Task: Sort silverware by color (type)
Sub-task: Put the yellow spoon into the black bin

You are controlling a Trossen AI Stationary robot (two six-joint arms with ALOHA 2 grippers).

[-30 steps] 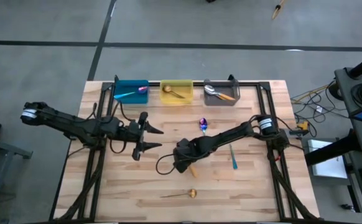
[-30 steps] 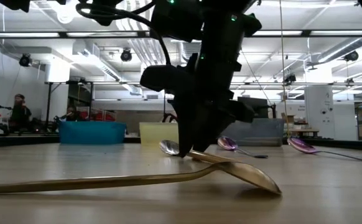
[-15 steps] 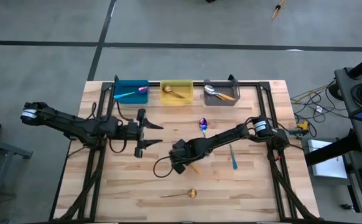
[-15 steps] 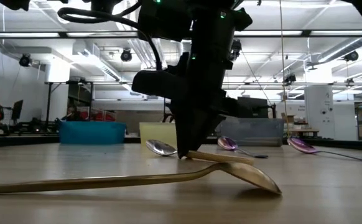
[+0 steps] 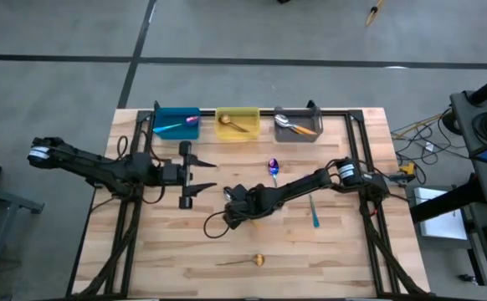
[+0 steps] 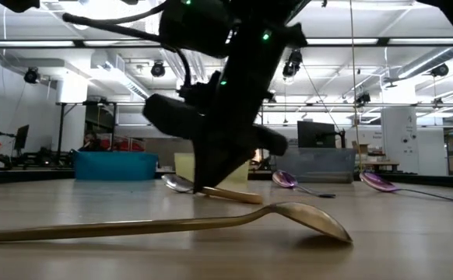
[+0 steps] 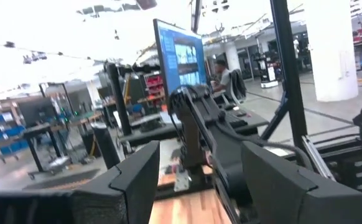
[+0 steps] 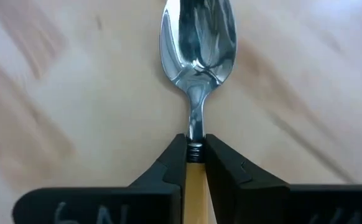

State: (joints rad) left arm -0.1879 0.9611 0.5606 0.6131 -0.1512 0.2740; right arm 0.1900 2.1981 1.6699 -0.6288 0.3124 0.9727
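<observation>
Right wrist view: right gripper (image 8: pixel 195 163) clamped on orange-handled spoon (image 8: pixel 197 37) at the neck, bowl lying on the table (image 8: pixel 75 93). High view: pinched spoon near table centre, just before a purple spoon (image 5: pixel 273 167); gold spoon (image 5: pixel 258 259) well apart toward the near edge. Left gripper (image 5: pixel 195 173) half open, grasping nothing, left of the clamped spoon.

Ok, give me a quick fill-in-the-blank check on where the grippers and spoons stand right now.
1. The right gripper is shut on the spoon with the ____ handle.
2. The left gripper hangs ____, holding nothing.
3. The gold spoon nearest the table's front edge lies ____ on the wood.
4. The yellow bin holds a ____ spoon.

Missing words: orange; open; loose; gold
</observation>
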